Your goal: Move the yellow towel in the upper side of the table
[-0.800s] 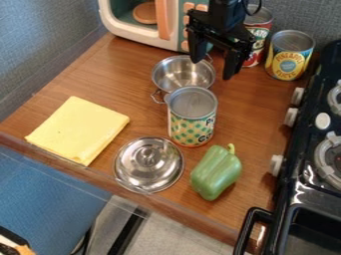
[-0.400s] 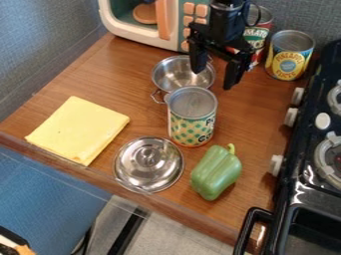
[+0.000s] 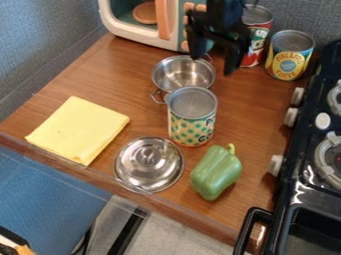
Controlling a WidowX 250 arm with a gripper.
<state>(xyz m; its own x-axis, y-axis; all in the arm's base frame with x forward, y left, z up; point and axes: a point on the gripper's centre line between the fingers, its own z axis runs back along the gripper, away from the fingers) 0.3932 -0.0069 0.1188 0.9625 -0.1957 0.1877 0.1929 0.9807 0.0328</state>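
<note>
Hanging with fingers (image 3: 233,60) parted and empty, near the metal pot (image 3: 170,82), on its far side. To reach the yellow towel (image 3: 79,128), flat on the table (image 3: 256,112), likely must cross to the pot's near left.

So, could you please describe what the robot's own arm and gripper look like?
The arm is black from the top edge down, with no coloured markings that I can make out. The gripper is black too: a wide, blocky crosspiece carries two long, narrow jaws, one at each end.
</note>
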